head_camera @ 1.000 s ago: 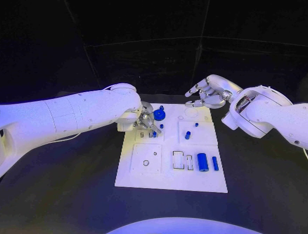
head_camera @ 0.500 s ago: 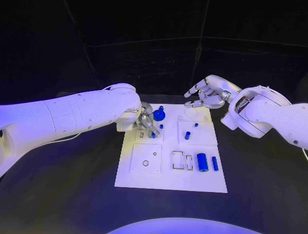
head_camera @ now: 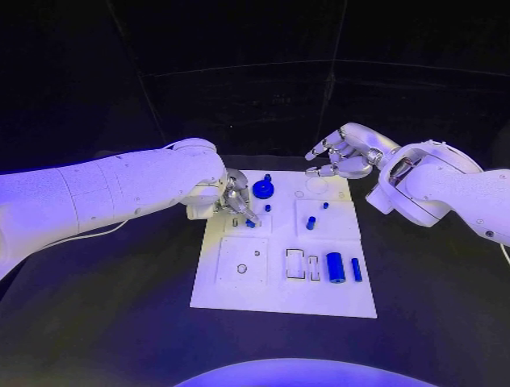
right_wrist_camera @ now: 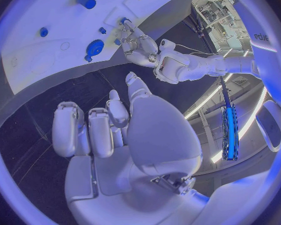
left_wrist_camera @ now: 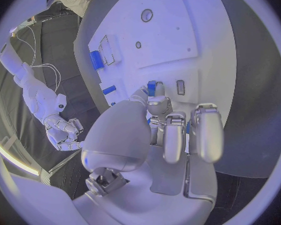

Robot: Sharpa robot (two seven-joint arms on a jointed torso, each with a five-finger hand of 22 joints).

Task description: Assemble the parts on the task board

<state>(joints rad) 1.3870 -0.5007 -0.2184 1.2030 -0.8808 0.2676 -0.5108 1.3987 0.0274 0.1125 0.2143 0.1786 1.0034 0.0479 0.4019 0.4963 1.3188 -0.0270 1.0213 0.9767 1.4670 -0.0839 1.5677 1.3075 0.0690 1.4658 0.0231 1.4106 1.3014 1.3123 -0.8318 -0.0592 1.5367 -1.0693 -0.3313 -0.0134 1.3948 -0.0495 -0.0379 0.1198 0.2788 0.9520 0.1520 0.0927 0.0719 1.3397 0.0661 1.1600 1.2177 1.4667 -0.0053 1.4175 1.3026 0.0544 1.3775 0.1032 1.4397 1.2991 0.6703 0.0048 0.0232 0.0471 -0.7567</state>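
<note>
White and rectangular, the flat task board (head_camera: 281, 278) lies mid-table (head_camera: 115, 306). The left hand (head_camera: 234, 201) pinches a small blue peg (left_wrist_camera: 151, 87) at the board's far-left corner. The right hand (head_camera: 342, 157) hovers beyond the far edge, fingers loosely curled, holding nothing.

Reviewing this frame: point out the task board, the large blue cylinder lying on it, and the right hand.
task board (head_camera: 281, 301): head view, bare white area near its front edge.
large blue cylinder (head_camera: 336, 268): head view, middle of its body.
right hand (head_camera: 340, 158): head view, middle of the hand, raised at the board's far edge.
</note>
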